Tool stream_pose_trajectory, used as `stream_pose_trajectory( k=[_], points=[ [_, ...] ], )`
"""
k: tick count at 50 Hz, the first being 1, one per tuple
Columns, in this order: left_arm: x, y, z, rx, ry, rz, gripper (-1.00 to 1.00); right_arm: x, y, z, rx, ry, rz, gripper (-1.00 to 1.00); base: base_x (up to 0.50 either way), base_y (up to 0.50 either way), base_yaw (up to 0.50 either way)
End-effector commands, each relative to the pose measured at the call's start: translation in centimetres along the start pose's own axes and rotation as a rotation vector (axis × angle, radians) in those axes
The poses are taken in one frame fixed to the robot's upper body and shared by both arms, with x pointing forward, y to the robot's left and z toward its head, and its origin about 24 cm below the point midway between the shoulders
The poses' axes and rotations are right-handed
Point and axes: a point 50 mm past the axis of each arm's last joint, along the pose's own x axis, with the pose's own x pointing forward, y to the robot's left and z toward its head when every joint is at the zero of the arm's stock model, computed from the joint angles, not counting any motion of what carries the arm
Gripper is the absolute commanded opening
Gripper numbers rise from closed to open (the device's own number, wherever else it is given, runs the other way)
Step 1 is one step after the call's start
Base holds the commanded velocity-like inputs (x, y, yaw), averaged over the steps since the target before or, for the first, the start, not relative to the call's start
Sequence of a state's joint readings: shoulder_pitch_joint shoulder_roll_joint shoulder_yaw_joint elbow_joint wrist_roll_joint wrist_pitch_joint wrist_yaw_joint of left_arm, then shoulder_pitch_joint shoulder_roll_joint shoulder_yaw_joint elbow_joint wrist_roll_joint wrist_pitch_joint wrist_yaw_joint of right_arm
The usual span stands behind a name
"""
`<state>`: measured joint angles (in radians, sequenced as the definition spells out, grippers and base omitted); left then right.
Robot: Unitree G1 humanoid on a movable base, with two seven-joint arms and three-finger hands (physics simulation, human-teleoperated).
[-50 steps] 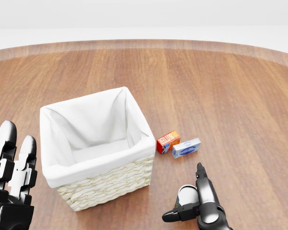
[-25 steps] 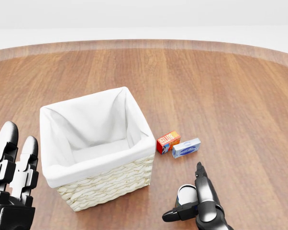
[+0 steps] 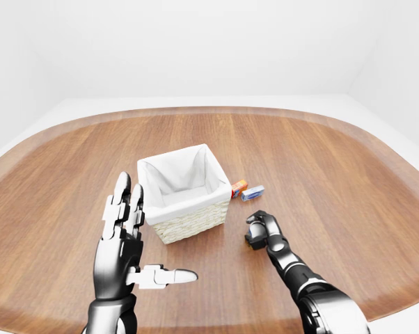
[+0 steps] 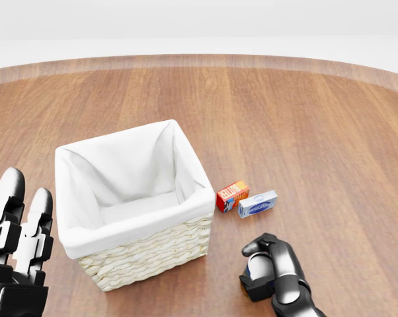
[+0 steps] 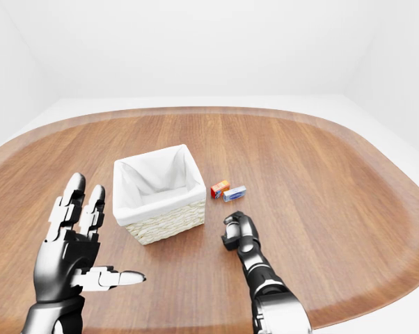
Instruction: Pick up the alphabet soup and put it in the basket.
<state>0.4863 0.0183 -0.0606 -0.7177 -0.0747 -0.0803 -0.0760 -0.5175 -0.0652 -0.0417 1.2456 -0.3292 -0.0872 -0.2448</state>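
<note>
Right hand [image 4: 270, 272] low in head view, fingers [image 4: 260, 244] curled round the alphabet soup [image 4: 257, 266]; can mostly hidden by the hand, only a pale sliver of it shows between thumb and fingers; label unreadable; can't tell if the can sits on the desk [image 4: 305, 132] or is lifted off it; wrist and forearm cut off by the bottom edge in head view, full arm shows in the eye views.

Left hand [image 3: 122, 247] raised at the left, fingers spread and released, thumb pointing right, holding nothing; well apart from the can; in head view only the fingertips and part of the palm show at the bottom-left corner.

Basket [image 4: 146, 254] left of the can, near it but not touching; wicker sides, white cloth liner folded over the rim; interior looks bare white, though the near wall hides the near strip of its floor.

Past the can, just right of the basket: small red-orange box [image 4: 232, 195] and a white-blue box [image 4: 256, 204], touching or nearly so, can't tell which; print on both too small to read.

Wooden desk rounded at the far edge; plain white beyond it.
</note>
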Motion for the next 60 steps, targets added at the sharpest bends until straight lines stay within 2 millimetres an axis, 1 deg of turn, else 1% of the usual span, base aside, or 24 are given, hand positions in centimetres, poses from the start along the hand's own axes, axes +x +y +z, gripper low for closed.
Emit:
stream_pose_trajectory(
  k=[1,21,60],
  points=[
    [-0.1,0.0,0.1,0.0,-0.004,-0.001,1.0,-0.7,1.8,-1.4,-0.01,0.054,0.021,-1.0,0.0,0.0,0.0],
    [0.0,0.1,0.1,0.001,-0.007,0.004,1.0,-0.7,1.6,-1.6,0.024,0.068,0.03,-1.0,0.0,0.0,0.0],
    [-0.1,0.0,0.1,-0.004,-0.004,0.001,1.0,-0.4,-0.3,-0.1,0.116,-0.029,-0.009,-1.0,0.0,0.0,0.0]
  ],
)
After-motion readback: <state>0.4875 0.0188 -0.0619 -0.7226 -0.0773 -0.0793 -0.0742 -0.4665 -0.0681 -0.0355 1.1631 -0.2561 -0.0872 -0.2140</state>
